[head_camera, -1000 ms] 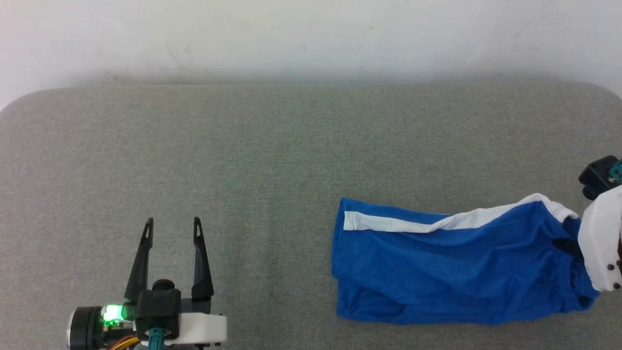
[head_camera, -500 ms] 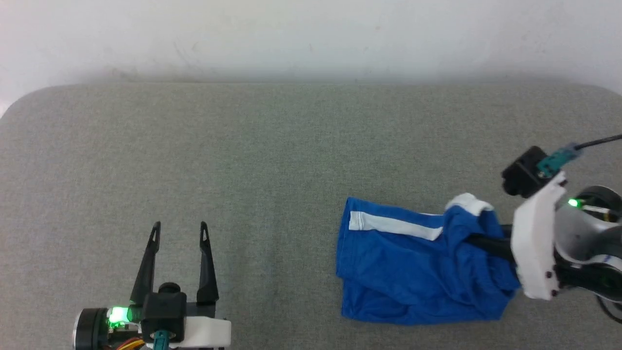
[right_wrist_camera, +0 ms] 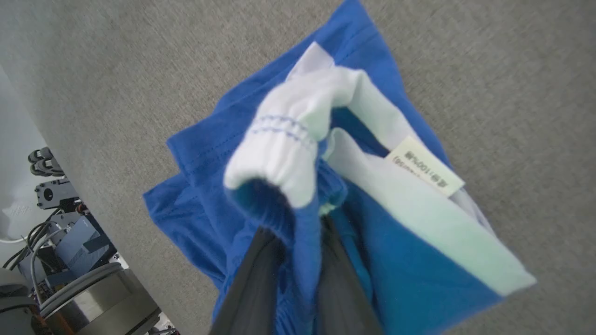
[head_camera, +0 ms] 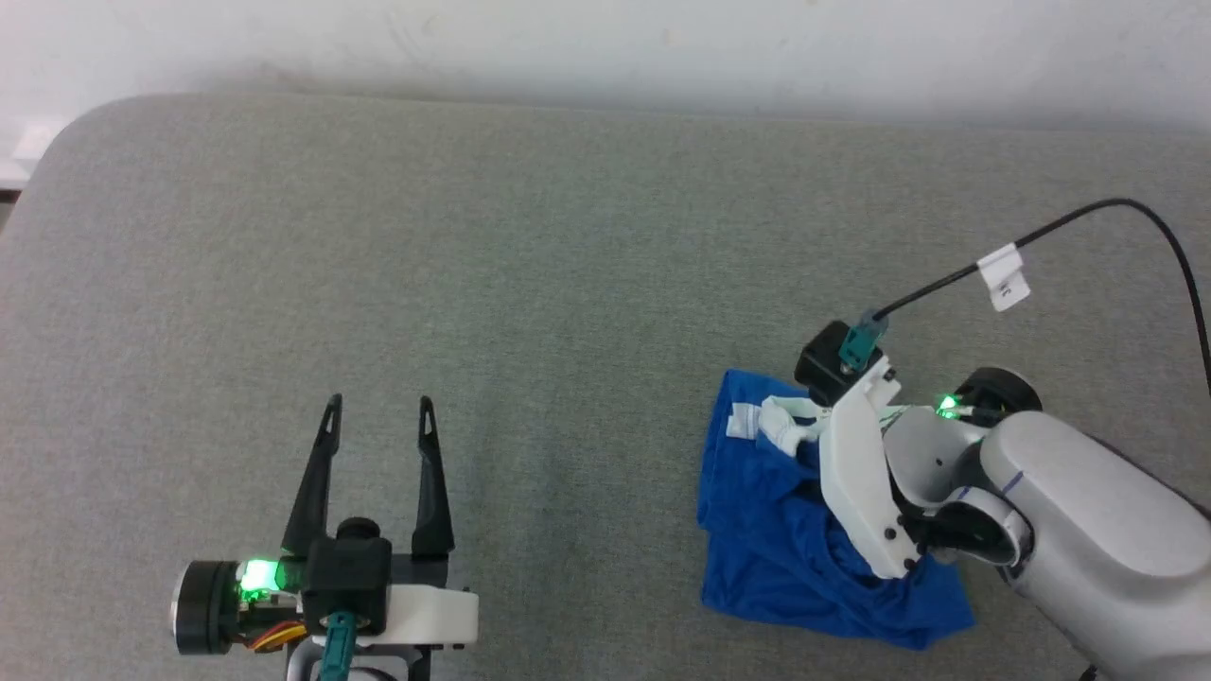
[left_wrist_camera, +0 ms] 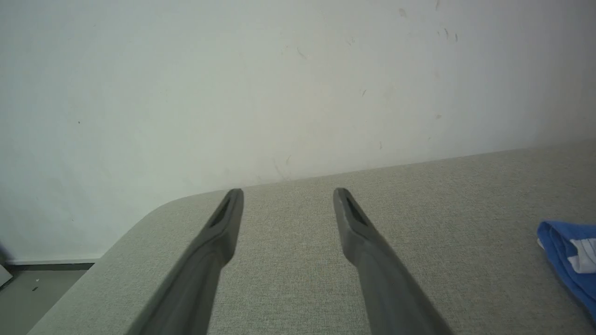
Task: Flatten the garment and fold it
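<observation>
The garment (head_camera: 776,539), bright blue shorts with a white side stripe, lies bunched on the right of the grey table. My right gripper (right_wrist_camera: 298,228) is shut on its gathered waistband, and the white stripe end (right_wrist_camera: 288,139) bulges just beyond the fingertips, lifted above the rest. A care label (right_wrist_camera: 426,171) shows inside the fold. In the head view the right wrist's white housing (head_camera: 856,482) hangs over the heap and hides the fingers. My left gripper (head_camera: 378,407) stands open and empty at the lower left, well away from the shorts. The shorts' edge (left_wrist_camera: 568,253) shows at the right of the left wrist view, beyond the open left gripper (left_wrist_camera: 288,195).
The grey padded table (head_camera: 530,265) ends at a white wall (head_camera: 605,38) behind and has a rounded left corner (left_wrist_camera: 153,209). A black cable with a white tag (head_camera: 1003,270) arcs above the right arm. Equipment and cables (right_wrist_camera: 60,242) stand beyond the table edge.
My right gripper has carried the waistband end leftward over the shorts, so the long flat shape is now a bunched heap. The head camera has shifted. The left gripper keeps its pose.
</observation>
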Robot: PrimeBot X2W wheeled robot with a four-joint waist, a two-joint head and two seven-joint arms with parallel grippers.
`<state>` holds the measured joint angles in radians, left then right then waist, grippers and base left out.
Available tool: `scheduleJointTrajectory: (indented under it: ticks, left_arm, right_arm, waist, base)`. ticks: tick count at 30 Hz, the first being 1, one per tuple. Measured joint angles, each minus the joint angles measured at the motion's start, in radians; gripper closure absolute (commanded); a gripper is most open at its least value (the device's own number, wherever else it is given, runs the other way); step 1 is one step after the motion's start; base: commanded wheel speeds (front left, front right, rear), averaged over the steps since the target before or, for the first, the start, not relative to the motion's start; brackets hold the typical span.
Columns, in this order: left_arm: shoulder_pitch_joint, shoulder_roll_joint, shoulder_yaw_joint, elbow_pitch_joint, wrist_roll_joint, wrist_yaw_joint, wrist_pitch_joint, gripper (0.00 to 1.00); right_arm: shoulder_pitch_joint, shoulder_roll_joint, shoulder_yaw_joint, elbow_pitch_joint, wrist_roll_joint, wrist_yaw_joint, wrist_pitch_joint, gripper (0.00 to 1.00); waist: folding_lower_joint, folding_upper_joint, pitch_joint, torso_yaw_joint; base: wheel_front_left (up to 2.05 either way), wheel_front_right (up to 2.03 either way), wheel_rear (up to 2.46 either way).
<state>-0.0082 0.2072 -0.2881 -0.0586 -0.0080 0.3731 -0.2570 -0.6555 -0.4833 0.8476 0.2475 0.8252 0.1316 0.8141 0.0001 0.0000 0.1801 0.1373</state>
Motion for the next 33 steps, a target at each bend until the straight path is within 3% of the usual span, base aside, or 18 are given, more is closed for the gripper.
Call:
scheduleJointTrajectory:
  ticks: [4,9,10,11,15,21,27,33]
  left_arm:
    - [-0.008,-0.013,-0.006,0.009,0.001,-0.001,0.000,0.00]
    - [-0.014,-0.014,-0.003,0.013,0.001,0.001,0.000,0.00]
    - [-0.014,-0.013,-0.001,0.014,0.001,0.002,0.000,0.00]
    - [-0.014,-0.012,0.001,0.016,0.001,0.002,0.000,0.00]
    - [-0.005,-0.005,0.014,0.021,-0.001,0.003,0.000,0.00]
    - [0.014,0.010,0.027,0.021,-0.002,0.003,0.000,0.00]
    - [0.027,0.013,0.033,0.020,-0.002,0.001,0.000,0.00]
    - [0.031,0.017,0.045,0.012,-0.003,-0.002,0.000,0.00]
  right_arm:
    - [-0.014,0.021,0.057,0.109,-0.027,0.000,-0.053,1.00]
    - [-0.044,0.024,0.110,0.142,-0.018,0.001,-0.126,1.00]
    - [-0.046,0.018,0.123,0.137,-0.014,0.001,-0.146,0.66]
    - [-0.048,0.010,0.135,0.125,-0.013,0.001,-0.170,0.00]
    - [-0.064,-0.035,0.174,0.035,0.000,0.001,-0.263,0.00]
    - [-0.102,-0.138,0.093,-0.108,-0.005,0.001,-0.444,0.00]
    - [-0.065,-0.167,-0.115,-0.128,-0.109,0.001,-0.654,0.00]
    - [0.111,-0.081,-0.402,-0.070,-0.275,0.001,-0.847,0.00]
  waist:
    - [0.0000,0.0000,0.018,0.021]
    - [-0.0001,0.0000,0.024,0.026]
    - [-0.0001,0.0000,0.022,0.023]
    - [0.0000,0.0000,0.019,0.019]
    - [0.0000,0.0000,-0.002,-0.003]
    - [0.0000,0.0000,-0.040,-0.052]
    - [-0.0001,0.0000,-0.073,-0.101]
    - [-0.0001,0.0000,-0.100,-0.141]
  base:
    - [0.00,0.00,0.00]
    - [0.00,0.00,0.00]
    - [0.00,0.00,0.00]
    - [0.00,0.00,0.00]
    - [0.00,0.00,0.00]
    - [0.00,0.00,0.00]
    - [0.00,0.00,0.00]
    - [0.00,0.00,0.00]
